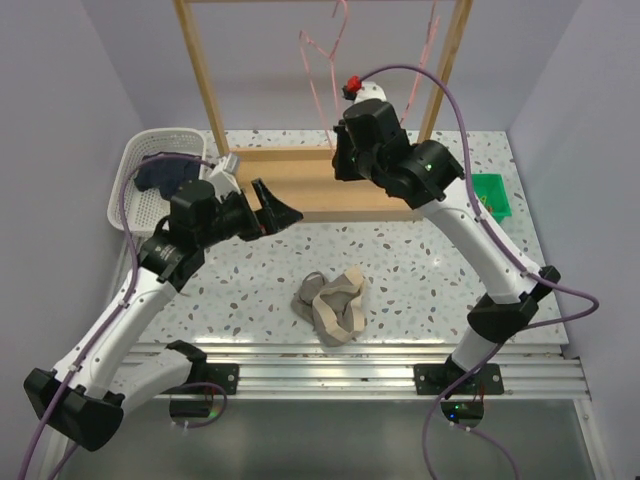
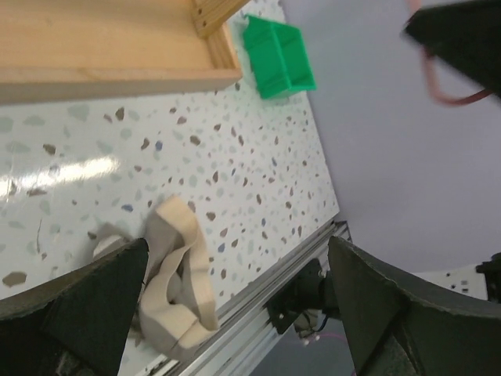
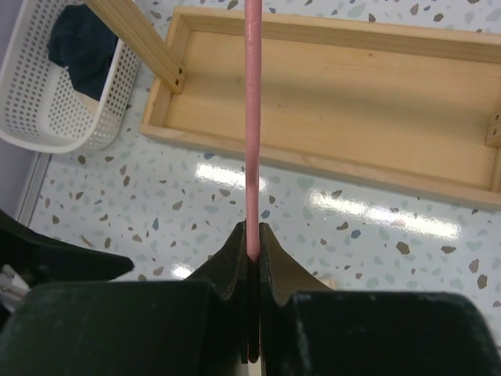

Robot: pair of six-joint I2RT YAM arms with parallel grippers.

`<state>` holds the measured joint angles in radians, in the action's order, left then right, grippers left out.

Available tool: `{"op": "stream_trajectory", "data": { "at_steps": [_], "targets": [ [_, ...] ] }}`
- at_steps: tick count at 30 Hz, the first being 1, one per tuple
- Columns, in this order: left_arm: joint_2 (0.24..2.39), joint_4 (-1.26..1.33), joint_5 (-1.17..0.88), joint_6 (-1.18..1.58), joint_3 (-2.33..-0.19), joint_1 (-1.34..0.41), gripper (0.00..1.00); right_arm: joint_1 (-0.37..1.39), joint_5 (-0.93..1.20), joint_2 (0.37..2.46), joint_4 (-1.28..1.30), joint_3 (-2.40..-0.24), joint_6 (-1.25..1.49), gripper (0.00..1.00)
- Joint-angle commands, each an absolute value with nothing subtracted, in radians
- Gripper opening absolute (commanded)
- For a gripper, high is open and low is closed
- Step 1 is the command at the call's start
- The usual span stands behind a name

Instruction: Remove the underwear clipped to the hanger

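The grey underwear with a beige waistband (image 1: 335, 302) lies crumpled on the table, free of the hanger; it also shows in the left wrist view (image 2: 176, 270). The dark navy underwear (image 1: 160, 176) lies in the white basket (image 1: 135, 160), as the right wrist view shows too (image 3: 82, 43). The pink wire hanger (image 1: 325, 70) hangs from the wooden rack. My right gripper (image 3: 252, 233) is shut on the hanger's rod (image 3: 253, 117); in the top view it (image 1: 339, 158) is above the rack's base. My left gripper (image 1: 276, 214) is open and empty, above and left of the grey underwear (image 2: 235, 313).
The wooden rack has two uprights (image 1: 197, 70) and a shallow base tray (image 1: 300, 185) at the back of the table (image 1: 420, 280). A green bin (image 1: 491, 194) stands at the right. An aluminium rail (image 1: 330, 372) runs along the near edge.
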<state>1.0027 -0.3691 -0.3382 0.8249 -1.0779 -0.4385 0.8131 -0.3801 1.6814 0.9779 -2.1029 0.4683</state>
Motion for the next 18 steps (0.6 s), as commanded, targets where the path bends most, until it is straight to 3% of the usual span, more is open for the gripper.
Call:
{"op": "stream_trajectory", "data": {
  "at_steps": [1,12,18],
  "targets": [
    [0.973,-0.295,-0.425,0.796,-0.954,-0.433,1.00,0.764,-0.313,1.739,1.032,-2.221,0.423,0.00],
    [0.899,-0.302,-0.451,0.746,-0.804,-0.433,1.00,0.650,-0.242,1.835,1.023,-2.387,0.417,0.00],
    [0.907,-0.288,-0.462,0.726,-0.792,-0.434,1.00,0.634,-0.230,1.778,0.927,-2.313,0.390,0.00]
  ]
}}
